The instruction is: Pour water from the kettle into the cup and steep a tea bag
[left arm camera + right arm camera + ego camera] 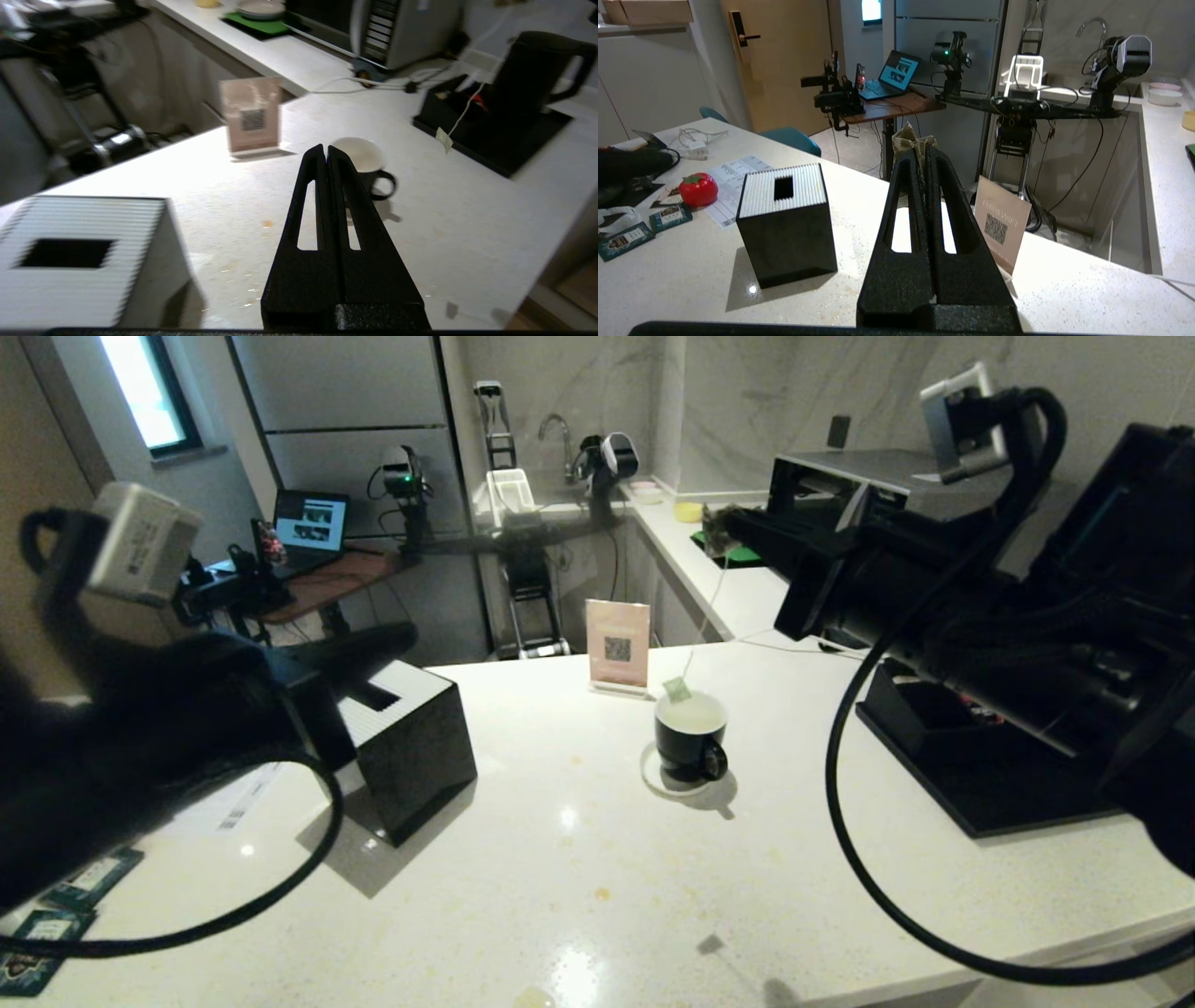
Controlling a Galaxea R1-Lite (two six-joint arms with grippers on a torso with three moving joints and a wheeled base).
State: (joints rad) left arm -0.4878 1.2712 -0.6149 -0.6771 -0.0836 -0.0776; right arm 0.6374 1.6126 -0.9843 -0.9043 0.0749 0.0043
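Note:
The black cup (691, 747) with a white inside stands on a small coaster mid-counter, with pale water (693, 713) in it. High above and behind it, my right gripper (923, 150) is shut on the brownish tea bag (909, 139) at its fingertips. The bag's thin string runs down to a pale-green tag (677, 689) hanging at the cup's far rim. My left gripper (325, 149) is shut and empty, raised over the counter on the cup's left and pointing at the cup (363, 158). The black kettle (528, 74) stands on the black tray (486, 140).
A black cube with a white slotted top (411, 747) sits left of the cup, and a QR sign (617, 646) stands behind it. Teal packets (56, 905) and a red tomato-shaped thing (698, 189) lie at the far left. A microwave (840, 476) sits on the back counter.

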